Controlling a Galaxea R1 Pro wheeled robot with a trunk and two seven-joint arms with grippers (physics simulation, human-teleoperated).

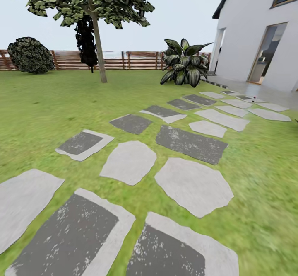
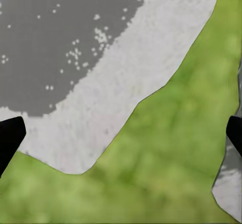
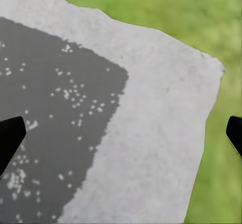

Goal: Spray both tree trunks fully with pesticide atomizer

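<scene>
One tree [image 1: 98,39] stood at the far side of the lawn [image 1: 45,106] in my head view, its straight grey-brown trunk [image 1: 99,56] rising just before the slatted wooden fence [image 1: 136,59], with a dark narrow cypress [image 1: 86,39] close beside it. Stepping stones [image 1: 192,185] ran from my feet toward the white house [image 1: 256,31], past a broad-leaved plant [image 1: 184,62]; a round bush [image 1: 30,55] sat by the fence at far left. My wrist cameras gave me what the head view could not: the left hand [image 2: 121,138] hung above a pale paving edge [image 2: 131,67] meeting grass, black fingertips [image 2: 10,135] spread wide apart at the frame's sides; the right hand [image 3: 121,138] hovered likewise over a dark-centred stone [image 3: 75,123], fingers [image 3: 10,138] parted, holding nothing.
</scene>
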